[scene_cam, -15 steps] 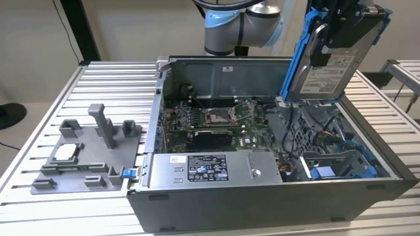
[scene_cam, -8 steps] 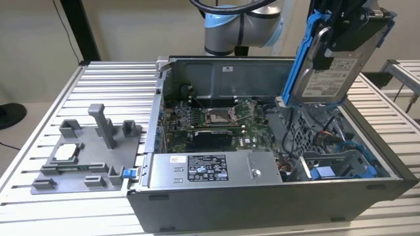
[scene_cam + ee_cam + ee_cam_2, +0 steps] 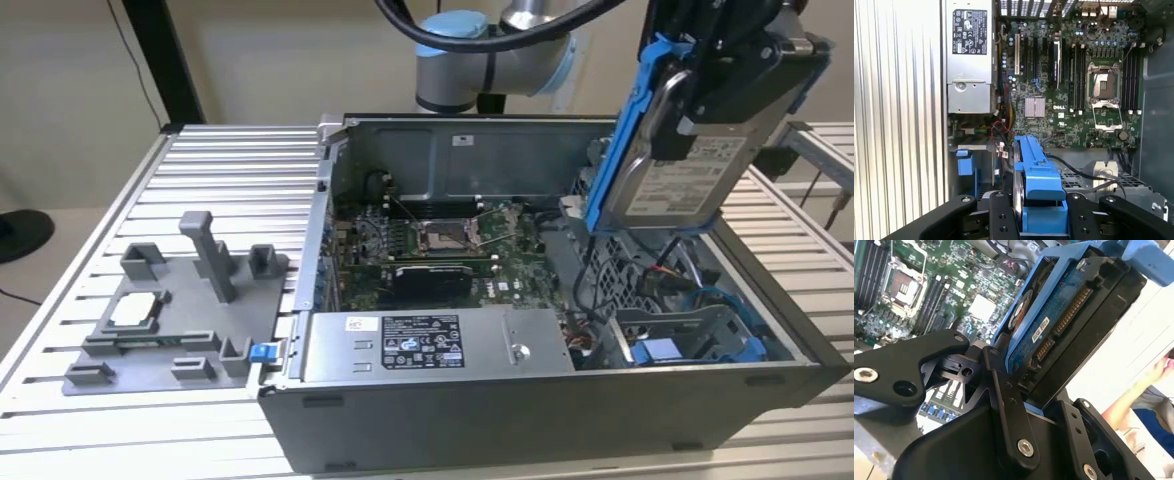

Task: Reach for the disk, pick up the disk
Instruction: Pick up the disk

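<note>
At the near left of the exterior view, a grey plastic fixture point(image 3: 174, 320) with upright posts lies on the slatted metal table point(image 3: 80, 430), with a small square silver chip point(image 3: 134, 308) resting in it. Just right of it stands the open computer case point(image 3: 534, 400), its side panel off. Along the case's near edge sits the grey power supply box point(image 3: 427, 343) with a black-and-white sticker; to its right, in the near right corner, is an empty blue drive bay point(image 3: 694, 345) with loose cables around it. Farther in lies the green motherboard point(image 3: 441, 245) with its bare processor socket point(image 3: 441, 236) near the middle.

Above the right part of the case, well clear of the bay, the gripper point(image 3: 731, 75) hangs from the arm point(image 3: 494, 60) with its black fingers point(image 3: 1004, 215) closed on the disk point(image 3: 681, 175). The disk is held on edge, its white label facing the near side and its blue frame point(image 3: 627, 150) running along its left edge. In the second wrist view the disk's blue circuit board and connector row point(image 3: 1069, 312) show between the fingers point(image 3: 1009, 410), and a person's arm point(image 3: 1134, 400) shows beyond the case.
</note>
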`<state>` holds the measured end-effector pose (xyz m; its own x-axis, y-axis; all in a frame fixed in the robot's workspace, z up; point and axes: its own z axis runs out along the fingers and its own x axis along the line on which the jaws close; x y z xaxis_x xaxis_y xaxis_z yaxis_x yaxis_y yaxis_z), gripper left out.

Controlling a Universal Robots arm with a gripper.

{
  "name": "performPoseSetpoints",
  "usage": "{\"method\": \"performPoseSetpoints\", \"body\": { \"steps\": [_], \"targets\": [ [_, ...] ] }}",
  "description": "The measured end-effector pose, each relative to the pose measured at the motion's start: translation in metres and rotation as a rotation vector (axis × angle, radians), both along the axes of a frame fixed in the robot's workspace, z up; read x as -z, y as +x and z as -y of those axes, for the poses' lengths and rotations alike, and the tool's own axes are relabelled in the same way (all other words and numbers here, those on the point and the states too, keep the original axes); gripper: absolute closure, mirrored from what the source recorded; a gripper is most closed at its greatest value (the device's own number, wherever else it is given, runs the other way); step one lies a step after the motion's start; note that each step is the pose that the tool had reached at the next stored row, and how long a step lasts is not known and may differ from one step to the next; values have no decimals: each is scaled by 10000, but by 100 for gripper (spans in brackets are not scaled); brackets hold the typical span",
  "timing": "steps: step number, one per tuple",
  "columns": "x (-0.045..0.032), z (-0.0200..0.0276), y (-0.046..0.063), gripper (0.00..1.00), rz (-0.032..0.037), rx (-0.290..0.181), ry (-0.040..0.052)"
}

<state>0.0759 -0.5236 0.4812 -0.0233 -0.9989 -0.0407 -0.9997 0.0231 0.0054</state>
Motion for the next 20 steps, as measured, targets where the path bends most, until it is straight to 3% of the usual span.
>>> {"method": "performPoseSetpoints", "body": {
  "steps": [14, 17, 20],
  "targets": [
    [16, 445, 189, 100, -126, -1, 0],
    [20, 512, 214, 100, -136, -1, -1],
    [24, 545, 228, 100, -137, 0, 0]
  ]
}}
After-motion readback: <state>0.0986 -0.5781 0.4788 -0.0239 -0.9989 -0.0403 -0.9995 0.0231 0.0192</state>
